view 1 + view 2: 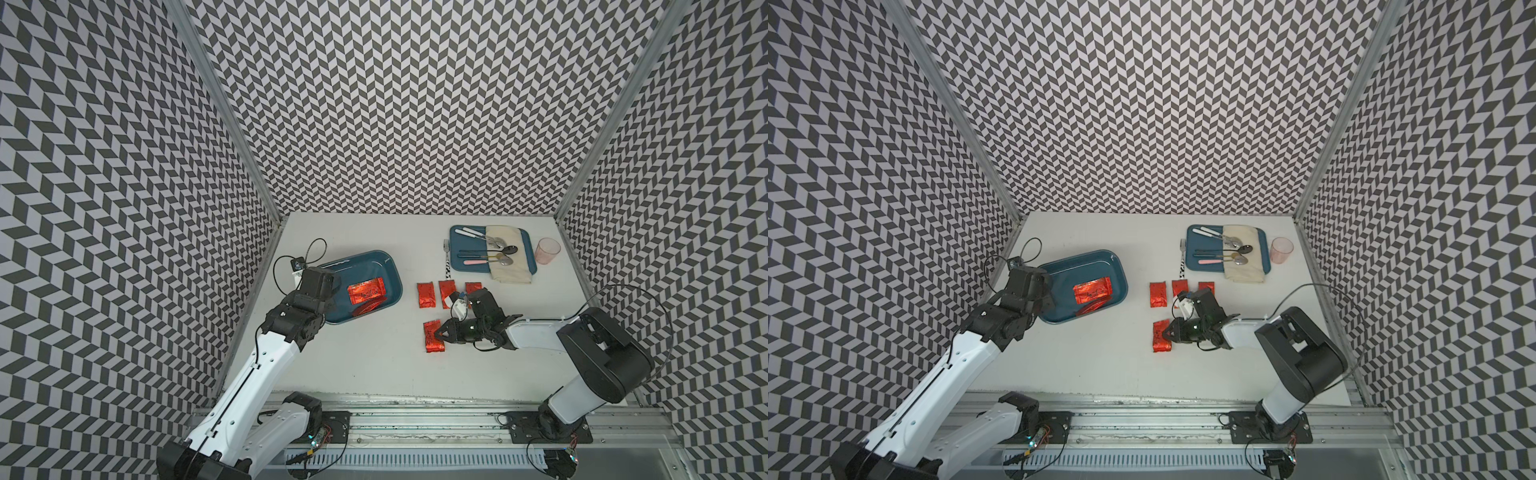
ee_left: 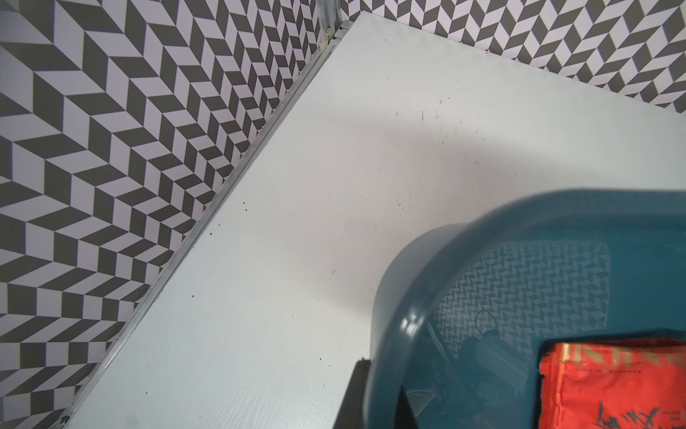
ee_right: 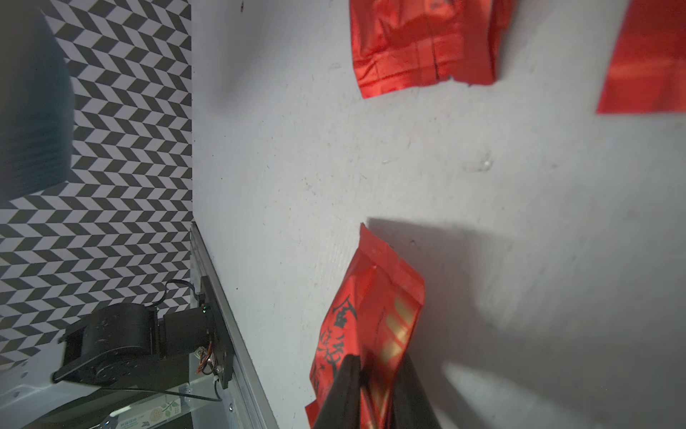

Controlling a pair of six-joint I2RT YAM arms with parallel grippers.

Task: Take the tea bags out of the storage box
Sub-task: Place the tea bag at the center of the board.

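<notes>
Left gripper point(image 2: 378, 393) clamps the storage box point(image 1: 357, 266) rim, one tea bag point(image 1: 365, 291) just ahead. Right gripper point(image 1: 438, 334) straddles another tea bag point(image 1: 432, 347) (pinched or loose, I can't tell), its length crosswise to my fingers point(image 3: 345, 393).

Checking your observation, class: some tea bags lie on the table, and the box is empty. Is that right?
No. Some tea bags do lie on the table, but the box is not empty: a red tea bag lies in it, as both top views and the left wrist view show.
</notes>
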